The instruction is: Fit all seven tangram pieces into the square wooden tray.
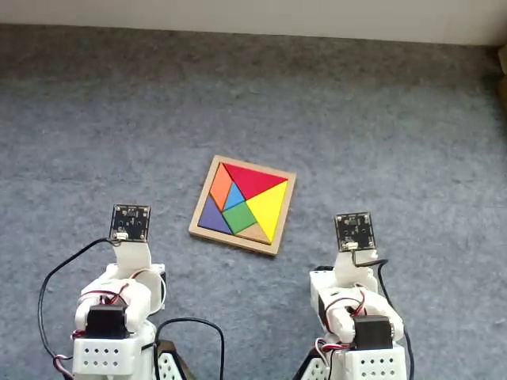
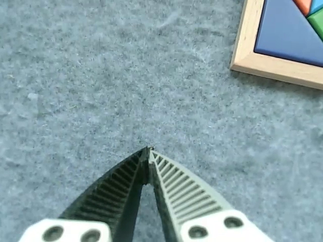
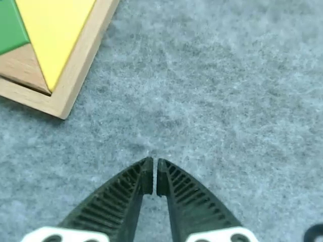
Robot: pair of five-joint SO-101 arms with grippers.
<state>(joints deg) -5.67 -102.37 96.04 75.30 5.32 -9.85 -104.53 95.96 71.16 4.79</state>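
The left gripper (image 2: pixel 149 151) is hovering with its ribbed jaws pressed together on nothing, just off the near left corner of the wooden tray (image 1: pixel 234 240). The right gripper (image 3: pixel 154 164) is likewise hanging empty, its jaws all but meeting, beside the tray's near right corner. Between the two arms the tray is lying flat and slightly turned on the grey carpet (image 1: pixel 380 119). It is carrying what look like all seven pieces: the red triangle (image 1: pixel 253 180), yellow triangle (image 1: pixel 269 207), orange piece (image 1: pixel 220 190), purple triangle (image 1: pixel 211 218), green square (image 1: pixel 239 216), small blue triangle (image 1: pixel 234 196) and plain wooden triangle (image 1: pixel 255 231). The job is looking finished. The pieces are appearing thin, stiff and light, with smooth painted faces likely to slip. Packed edge to edge, they are offering no side to pinch. The tray's raised rim is looking like the surest hold.
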